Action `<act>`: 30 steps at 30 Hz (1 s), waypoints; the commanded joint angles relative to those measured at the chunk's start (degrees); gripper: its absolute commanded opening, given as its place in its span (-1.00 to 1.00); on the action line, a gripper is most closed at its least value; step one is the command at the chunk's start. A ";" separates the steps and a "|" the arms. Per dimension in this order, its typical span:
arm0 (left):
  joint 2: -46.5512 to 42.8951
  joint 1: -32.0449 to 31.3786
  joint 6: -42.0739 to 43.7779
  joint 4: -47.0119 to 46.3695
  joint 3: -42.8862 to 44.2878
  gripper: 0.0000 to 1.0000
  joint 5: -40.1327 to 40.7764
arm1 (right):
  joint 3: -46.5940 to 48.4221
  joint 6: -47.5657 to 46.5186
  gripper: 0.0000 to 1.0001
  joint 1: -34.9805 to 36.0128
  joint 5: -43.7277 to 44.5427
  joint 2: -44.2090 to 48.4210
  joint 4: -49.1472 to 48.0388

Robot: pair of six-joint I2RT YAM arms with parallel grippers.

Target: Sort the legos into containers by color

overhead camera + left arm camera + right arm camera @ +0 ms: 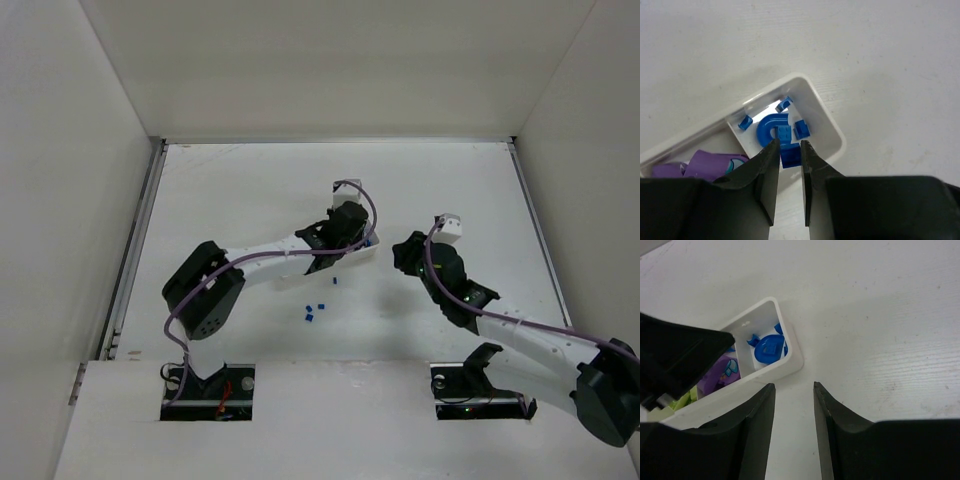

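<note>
Blue brick (790, 156) — in hand (789, 145)

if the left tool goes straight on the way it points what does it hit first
Probably the curved blue piece in the tray's end compartment, just past the small blue brick between the tips of the left tool; depth is hard to judge.

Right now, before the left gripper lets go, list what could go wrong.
1. The blue brick pinched in the left gripper hangs close to the white compartment wall; dropped here, it may bounce out.
2. The right gripper, open, hovers by the same compartment; the two grippers could clash.
</note>
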State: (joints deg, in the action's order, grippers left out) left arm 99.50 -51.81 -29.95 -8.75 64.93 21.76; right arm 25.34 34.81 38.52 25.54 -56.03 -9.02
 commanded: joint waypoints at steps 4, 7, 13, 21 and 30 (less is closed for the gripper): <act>3.24 1.14 2.45 -2.32 6.44 -0.46 -1.28 | -0.12 0.53 -0.09 0.01 0.74 1.54 -2.85; 2.02 1.15 2.71 -2.32 6.62 -0.33 -1.46 | 0.32 0.26 -0.08 0.02 0.74 0.14 -3.37; -7.72 -0.17 3.06 -1.27 -1.62 -0.41 -1.10 | 0.76 0.17 -0.09 0.37 0.74 -2.06 -4.34; -28.82 -7.63 -2.20 10.13 -22.81 -0.54 5.56 | 2.16 -0.35 -0.42 2.65 0.12 -5.31 -4.87; -35.79 -18.10 -13.72 21.76 -33.45 -0.37 7.86 | 3.92 -0.44 -0.27 5.55 0.48 -9.53 -6.10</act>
State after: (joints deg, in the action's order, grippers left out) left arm 64.75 -68.23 -39.24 9.47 33.21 27.66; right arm 26.65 34.70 43.42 25.52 -65.23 -11.22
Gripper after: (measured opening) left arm 0.309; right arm 0.359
